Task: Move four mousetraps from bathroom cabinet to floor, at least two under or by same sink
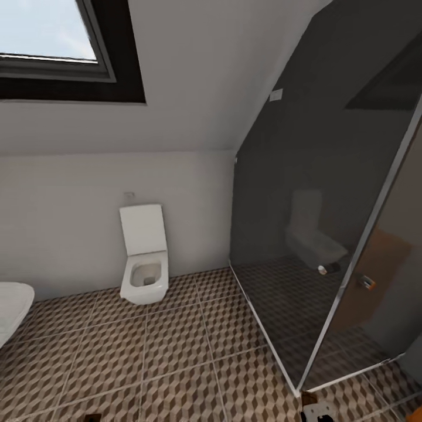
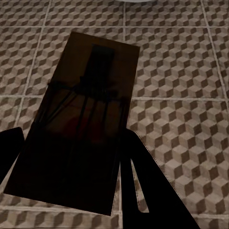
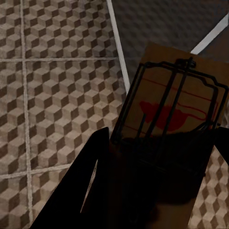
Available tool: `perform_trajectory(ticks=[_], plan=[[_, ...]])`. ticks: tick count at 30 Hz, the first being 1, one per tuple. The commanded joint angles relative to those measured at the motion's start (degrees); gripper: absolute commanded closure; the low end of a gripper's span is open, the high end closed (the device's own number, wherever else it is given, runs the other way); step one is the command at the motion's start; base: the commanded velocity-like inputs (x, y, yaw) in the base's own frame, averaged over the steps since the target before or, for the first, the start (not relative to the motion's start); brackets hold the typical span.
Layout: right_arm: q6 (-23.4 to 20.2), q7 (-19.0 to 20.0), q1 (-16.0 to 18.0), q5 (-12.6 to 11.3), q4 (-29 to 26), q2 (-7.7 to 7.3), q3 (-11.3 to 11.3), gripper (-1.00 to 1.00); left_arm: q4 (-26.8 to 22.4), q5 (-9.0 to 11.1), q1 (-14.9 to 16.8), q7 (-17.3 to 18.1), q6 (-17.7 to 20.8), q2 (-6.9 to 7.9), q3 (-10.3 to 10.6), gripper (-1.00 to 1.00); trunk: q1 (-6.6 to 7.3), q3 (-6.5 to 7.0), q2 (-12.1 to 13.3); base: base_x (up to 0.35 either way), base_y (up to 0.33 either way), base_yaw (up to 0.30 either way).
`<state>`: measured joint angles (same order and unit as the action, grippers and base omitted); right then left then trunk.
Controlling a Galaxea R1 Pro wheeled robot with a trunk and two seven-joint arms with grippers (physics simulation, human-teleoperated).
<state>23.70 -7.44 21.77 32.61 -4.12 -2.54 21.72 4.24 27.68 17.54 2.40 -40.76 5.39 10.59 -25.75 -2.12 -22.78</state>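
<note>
My left gripper [image 2: 71,138] is shut on a mousetrap [image 2: 90,95], a flat board with wire parts that lies dark in shadow and hangs over the bathroom floor [image 2: 181,71]. In the right wrist view, my right gripper [image 3: 162,143] is shut on a second mousetrap [image 3: 176,105], tan-brown with a red mark under its wire. It hangs over the cube-pattern tiles beside the shower's pale frame [image 3: 117,43]. At the head view's lower edge a tip of the right gripper [image 1: 316,410] shows. An orange-brown shape [image 1: 381,275] shows in the dark glass; I cannot tell if it is the cabinet.
A white wall-hung toilet [image 1: 144,258] stands at the back wall. The dark glass shower enclosure [image 1: 316,223] fills the right side, its metal corner post [image 1: 351,275] reaching the floor. A white rim [image 1: 12,313] pokes in at the left edge. Tiled floor [image 1: 176,351] lies between them.
</note>
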Motion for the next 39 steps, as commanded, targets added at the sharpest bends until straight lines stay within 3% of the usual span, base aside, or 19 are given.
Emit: perform_trajectory(ticks=[1,39], plan=[[0.2,-0.1,0.0,0.5,0.1,-0.01,0.3,1.00,0.2,0.5,0.1,0.2,-0.3,-0.03,0.5,1.00,-0.04,-0.13,-0.1,0.000,0.000,0.300],[0.2,-0.2,0.0,0.5,0.3,-0.01,0.3,1.00,0.2,0.5,0.1,0.2,-0.2,-0.80,0.5,1.00,-0.04,-0.13,-0.1,0.000,0.000,0.300]])
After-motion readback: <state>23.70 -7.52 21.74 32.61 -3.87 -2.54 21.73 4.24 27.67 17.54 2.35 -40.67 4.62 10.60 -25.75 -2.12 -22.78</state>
